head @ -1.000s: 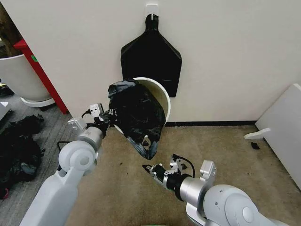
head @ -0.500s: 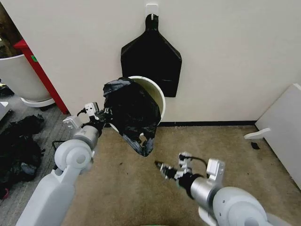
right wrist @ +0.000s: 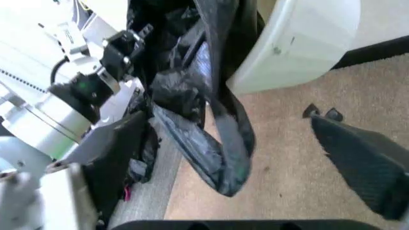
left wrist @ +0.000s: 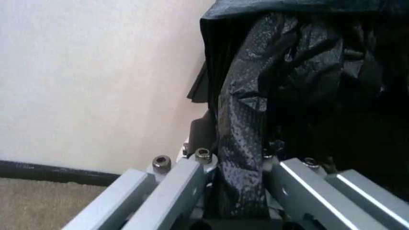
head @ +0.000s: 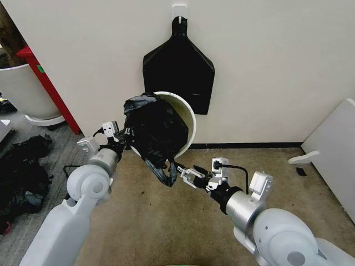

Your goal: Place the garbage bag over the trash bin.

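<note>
The trash bin (head: 189,123), a small white bucket, hangs tilted above the floor with its mouth towards me. The garbage bag (head: 157,132), crinkly black plastic, drapes over the mouth, and its tail dangles below the rim. My left gripper (head: 125,139) is shut on the bag's edge at the bin's near-left rim. In the left wrist view the bag (left wrist: 255,120) runs between the fingers (left wrist: 172,189). My right gripper (head: 180,172) is open at the bag's tail. In the right wrist view the tail (right wrist: 221,163) hangs in front of the open gripper (right wrist: 236,160), beside the bin (right wrist: 307,43).
A flat black bag bunch (head: 178,66) hangs from a wall hook behind the bin. A red post (head: 47,88) and a large white tub (head: 22,88) stand at the left, with a dark heap (head: 22,172) on the floor. A white panel (head: 333,147) leans at the right.
My right gripper has risen and reached forward from low over the carpet up to the bag's hanging tail. The left gripper, bin and bag shifted slightly left.
</note>
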You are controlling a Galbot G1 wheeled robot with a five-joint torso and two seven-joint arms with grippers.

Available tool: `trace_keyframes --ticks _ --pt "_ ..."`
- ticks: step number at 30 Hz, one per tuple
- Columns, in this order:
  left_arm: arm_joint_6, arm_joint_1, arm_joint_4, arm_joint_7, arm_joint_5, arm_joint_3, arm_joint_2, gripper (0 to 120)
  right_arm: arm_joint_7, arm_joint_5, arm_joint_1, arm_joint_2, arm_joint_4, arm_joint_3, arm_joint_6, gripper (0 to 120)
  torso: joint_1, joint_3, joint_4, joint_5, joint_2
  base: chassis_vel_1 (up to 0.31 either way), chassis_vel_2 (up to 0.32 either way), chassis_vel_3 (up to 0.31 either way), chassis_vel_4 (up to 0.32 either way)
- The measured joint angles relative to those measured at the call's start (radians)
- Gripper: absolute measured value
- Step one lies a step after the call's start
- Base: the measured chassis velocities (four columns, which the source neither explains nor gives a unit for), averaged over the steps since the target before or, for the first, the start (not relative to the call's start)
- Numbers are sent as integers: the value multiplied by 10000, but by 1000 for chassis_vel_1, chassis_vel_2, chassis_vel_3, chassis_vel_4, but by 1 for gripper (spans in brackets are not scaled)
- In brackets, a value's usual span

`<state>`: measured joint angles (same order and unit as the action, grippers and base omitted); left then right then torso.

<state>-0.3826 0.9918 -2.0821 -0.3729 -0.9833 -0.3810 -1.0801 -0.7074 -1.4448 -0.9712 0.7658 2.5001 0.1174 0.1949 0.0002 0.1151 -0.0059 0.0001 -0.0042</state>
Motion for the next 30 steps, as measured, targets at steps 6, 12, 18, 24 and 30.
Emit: trace_keyframes --ticks 6,12,18,24,30 --pt "0 -38 82 12 -17 -18 28 1 -64 184 -198 -435 -1 -120 98 100 0 0 -1 0 0 0 0 0 0" --pt "-2 -47 -28 18 -83 -18 55 1 151 507 -202 -345 -1 -27 140 100 0 0 -1 0 0 0 0 0 0" --pt "-9 42 -67 18 -91 -23 68 1 554 614 -172 -119 -2 92 66 100 0 0 1 -1 0 0 0 0 0" --pt "-34 42 -126 11 -125 22 66 1 976 818 -134 303 -2 293 -29 100 0 0 0 -1 0 0 0 0 0" --pt "-46 40 -156 5 -131 71 48 1 1086 822 -158 526 -2 382 -105 82 0 0 0 -1 0 0 0 0 0"
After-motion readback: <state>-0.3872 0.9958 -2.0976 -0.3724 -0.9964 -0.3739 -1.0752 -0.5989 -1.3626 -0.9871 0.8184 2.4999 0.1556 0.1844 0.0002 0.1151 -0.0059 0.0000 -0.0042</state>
